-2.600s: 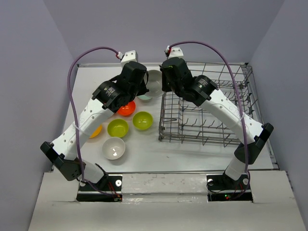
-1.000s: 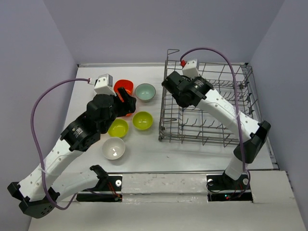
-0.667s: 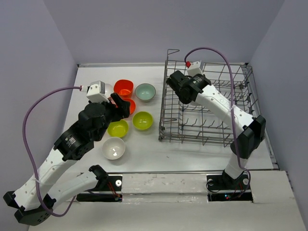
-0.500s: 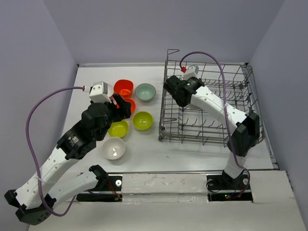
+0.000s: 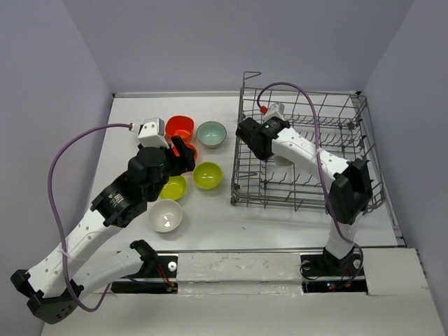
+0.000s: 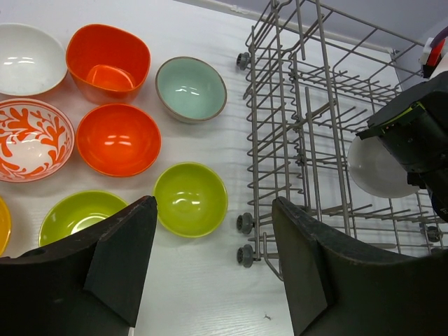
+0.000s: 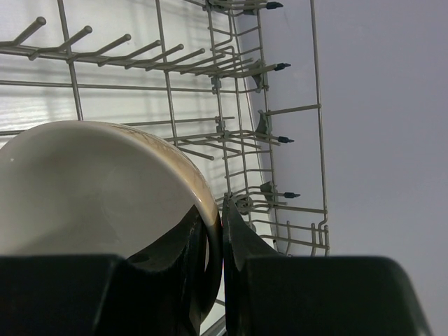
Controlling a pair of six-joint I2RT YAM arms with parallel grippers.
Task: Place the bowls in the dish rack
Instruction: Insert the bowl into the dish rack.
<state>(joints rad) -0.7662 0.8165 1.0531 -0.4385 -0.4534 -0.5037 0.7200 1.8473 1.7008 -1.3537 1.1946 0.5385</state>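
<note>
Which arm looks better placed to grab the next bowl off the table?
Left. The left gripper hangs open over the loose bowls; the right gripper is inside the dish rack, shut on a white bowl.

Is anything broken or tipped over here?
No, nothing looks broken or spilled. The bowls sit upright on the table, the rack stands straight, and the right gripper holds a white bowl inside it.
</note>
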